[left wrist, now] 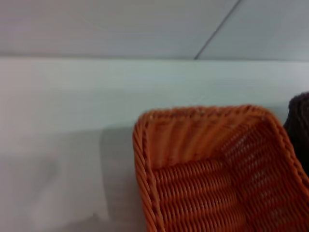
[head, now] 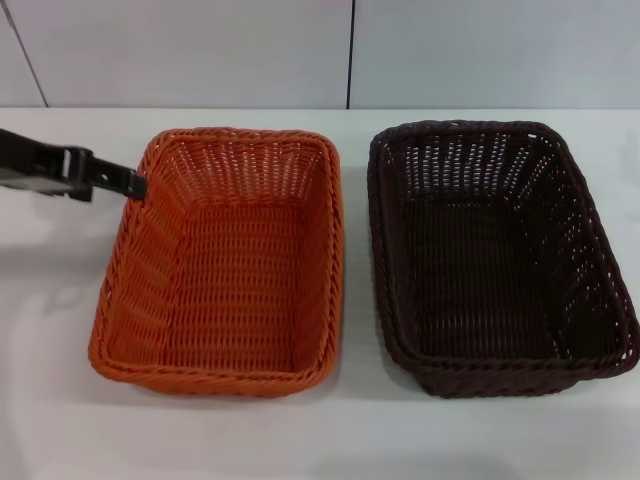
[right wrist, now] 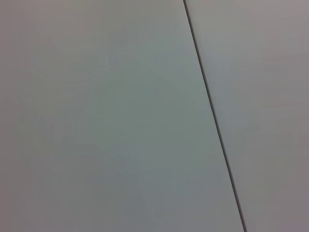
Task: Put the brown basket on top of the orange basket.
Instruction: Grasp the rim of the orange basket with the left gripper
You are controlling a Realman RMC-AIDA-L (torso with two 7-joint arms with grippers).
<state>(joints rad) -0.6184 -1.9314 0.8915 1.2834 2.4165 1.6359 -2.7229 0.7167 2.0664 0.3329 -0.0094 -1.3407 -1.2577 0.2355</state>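
1. Two baskets sit side by side on the white tabletop [head: 60,400] in the head view, both upright and open side up. The orange basket [head: 225,262] is on the robot's left, the brown basket [head: 495,255] on the right, with a narrow strip of tabletop between them, so they're close but not touching. Nothing is stacked yet. The left tool [head: 130,183] comes in from the left edge, a black arm piece with its tip right at the orange basket's far left rim corner. Can't tell from here whether its fingers are apart or together, or whether it's actually touching the rim. The right tool isn't in this shot. A pale wall [head: 200,50] with a dark vertical seam runs behind the tabletop.

2. Left wrist view: looking down over one corner of the orange basket [left wrist: 207,179], braided rim and ribbed inside wall showing. A sliver of the brown basket [left wrist: 300,125] peeks in at the edge. White tabletop [left wrist: 58,145] and the wall behind. No fingers visible here.

3. Right wrist view: just a plain pale panel [right wrist: 96,116] with one dark seam [right wrist: 212,116] crossing it diagonally. No baskets, no tool.
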